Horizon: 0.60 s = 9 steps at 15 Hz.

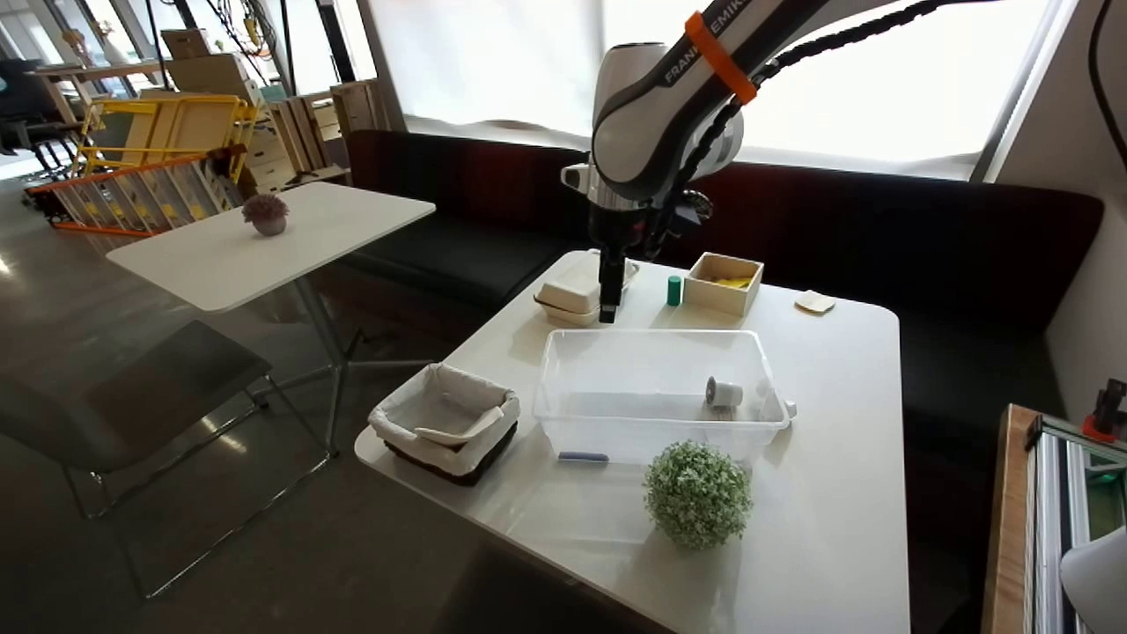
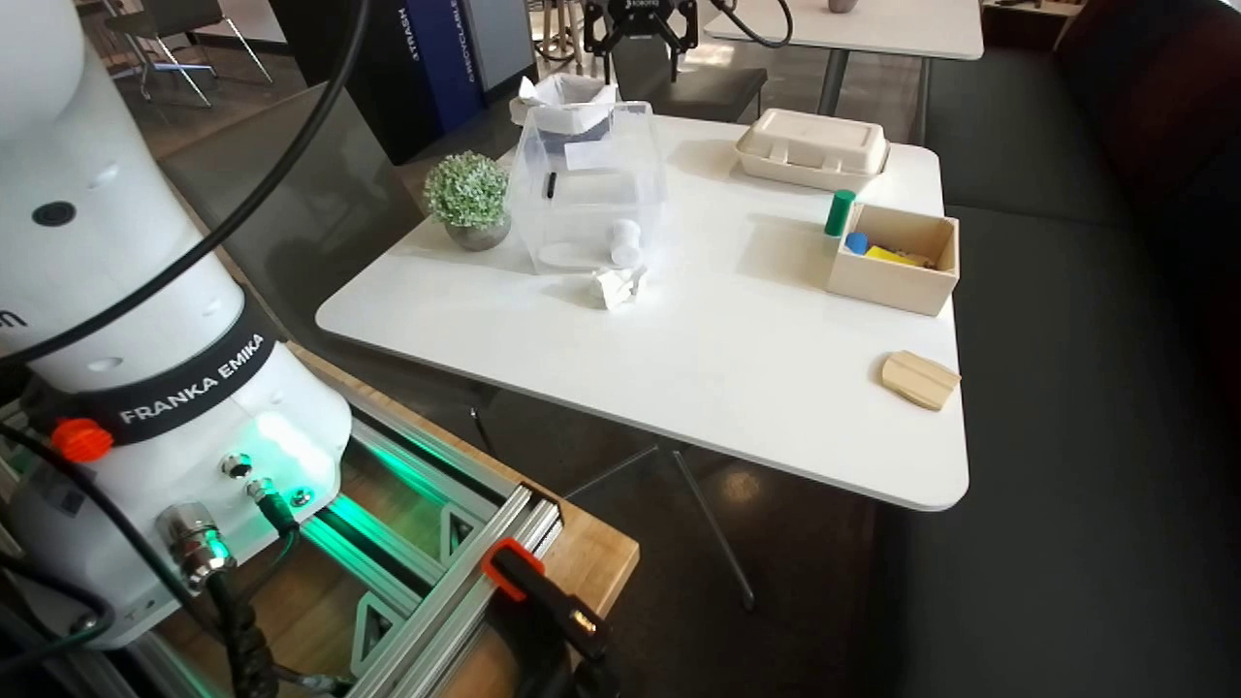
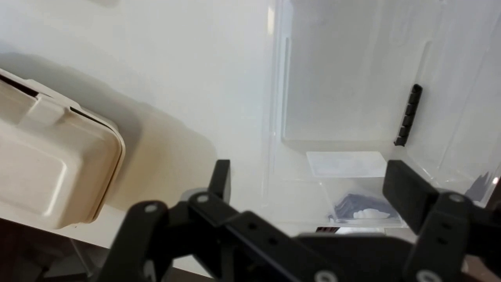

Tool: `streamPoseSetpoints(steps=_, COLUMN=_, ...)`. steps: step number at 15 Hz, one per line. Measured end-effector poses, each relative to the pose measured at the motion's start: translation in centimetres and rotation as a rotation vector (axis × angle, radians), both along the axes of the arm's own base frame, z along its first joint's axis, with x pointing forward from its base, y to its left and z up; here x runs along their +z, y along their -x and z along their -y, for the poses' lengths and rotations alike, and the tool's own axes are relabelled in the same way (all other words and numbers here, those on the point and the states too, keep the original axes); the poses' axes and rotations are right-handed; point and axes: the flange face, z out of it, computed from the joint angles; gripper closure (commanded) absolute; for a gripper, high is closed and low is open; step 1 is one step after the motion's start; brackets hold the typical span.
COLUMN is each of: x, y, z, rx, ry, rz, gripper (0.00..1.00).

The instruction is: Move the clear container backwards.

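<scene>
Clear plastic makes the big box on the white table, lower than our fingers, which are wide apart holding nothing, and in the wrist view the box's long side runs between them, so we'd likely reach down.

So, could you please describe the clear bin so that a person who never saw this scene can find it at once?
Start from the white table under the robot arm. On it, between the plant and the takeout box, stands the wide, open bin. Its see-through walls and larger size set it apart from the opaque takeout box, lined basket and wooden box.
</scene>
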Motion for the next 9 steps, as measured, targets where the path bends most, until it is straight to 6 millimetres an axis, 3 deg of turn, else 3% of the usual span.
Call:
streamPoseSetpoints(steps=5, x=0.0, y=0.0, z=0.0, rx=0.002, ry=0.0, rz=0.001, gripper=0.0)
streamPoseSetpoints(steps=9, x=-0.7, y=-0.3, z=1.1, rx=-0.004, ry=-0.004, rz=-0.006, gripper=0.0)
